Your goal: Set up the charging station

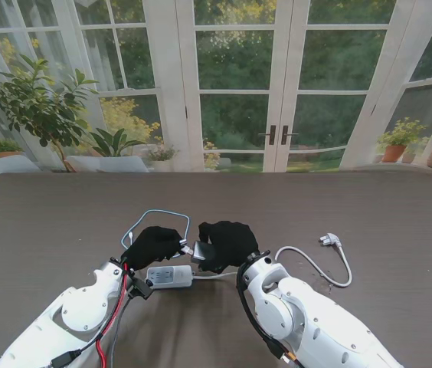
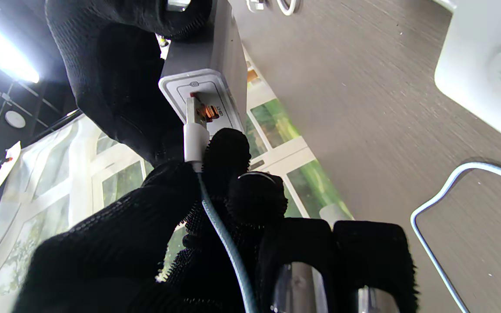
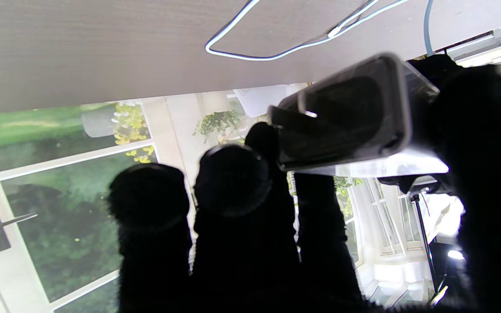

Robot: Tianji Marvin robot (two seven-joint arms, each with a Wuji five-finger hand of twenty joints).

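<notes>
My two black-gloved hands meet over the table's middle. My right hand (image 1: 227, 244) is shut on a grey charger block (image 2: 209, 56), which also shows in the right wrist view as the charger block (image 3: 346, 113). My left hand (image 1: 153, 245) is shut on the white USB plug (image 2: 195, 130) of a blue-grey cable (image 1: 155, 215). The plug's metal tip sits at the orange port (image 2: 209, 111) on the block's face; how deep it sits I cannot tell. A white power strip (image 1: 170, 276) lies on the table just nearer to me, under the hands.
A white mains cord (image 1: 319, 268) curls to the right and ends in a plug (image 1: 329, 241). The blue-grey cable loops on the dark wood table (image 1: 369, 207) behind my left hand. Glass doors and potted plants stand beyond the far edge.
</notes>
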